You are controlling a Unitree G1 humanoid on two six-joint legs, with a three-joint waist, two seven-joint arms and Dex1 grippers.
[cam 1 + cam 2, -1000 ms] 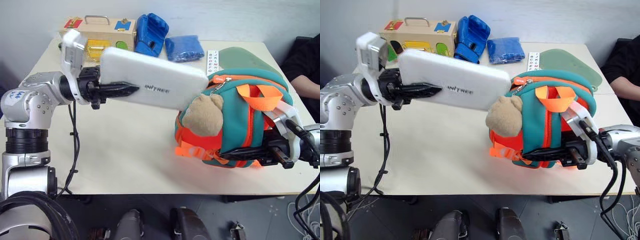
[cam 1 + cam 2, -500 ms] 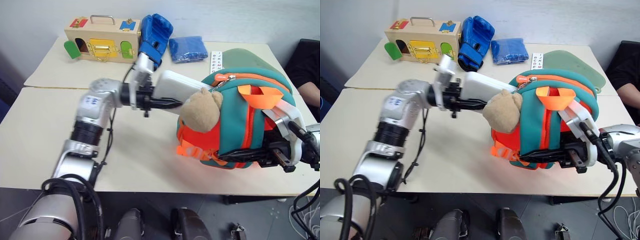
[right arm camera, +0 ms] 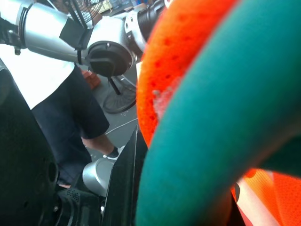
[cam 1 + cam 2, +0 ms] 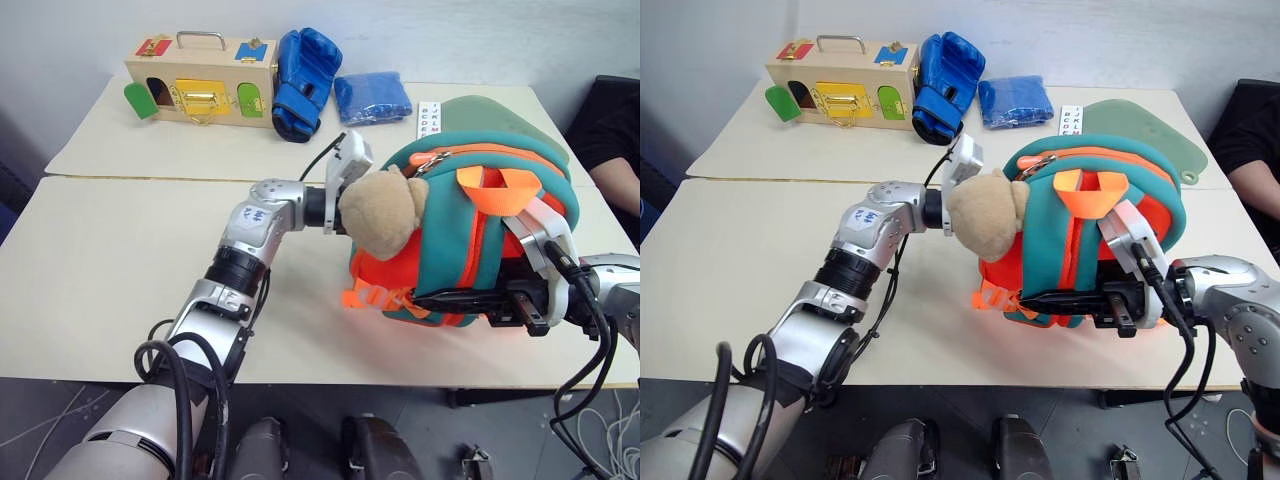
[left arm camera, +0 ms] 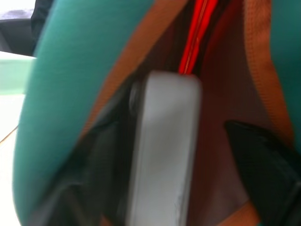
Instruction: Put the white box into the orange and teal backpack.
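Across the pale table (image 4: 100, 260), wide bare room on the side of the left gripper (image 5: 176, 134) away from the bag, out to the near edge and the far left corner; a seam between two tabletops just behind the left forearm. Around that gripper, the orange and teal backpack (image 4: 470, 230), upright near the table's front right edge, zip mouth gaping toward the left arm. Clamped shut on the bag's lower front edge, the right gripper (image 4: 1040, 299), black fingers level along the teal trim, well above the tabletop and near its front edge. Inside the mouth, between the left gripper's fingers, the white box (image 5: 164, 155), seen end-on, with teal and orange bag walls close on both sides. Fingers spread: one dark finger (image 5: 263, 160) clear of the box's side with a gap, the other blurred against the opposite side, contact there impossible to tell. Just outside the mouth, against the left wrist, a tan plush toy (image 4: 380, 212) hanging on the bag. Well behind the left gripper, along the far edge: wooden latch box (image 4: 200, 80), blue glove (image 4: 305, 65), folded blue cloth (image 4: 372, 97), small lettered strip (image 4: 428, 117). Behind the backpack, a pale green mat (image 4: 1145, 125). Beyond the right gripper, at the table's right edge, a person's arm (image 4: 615, 175).
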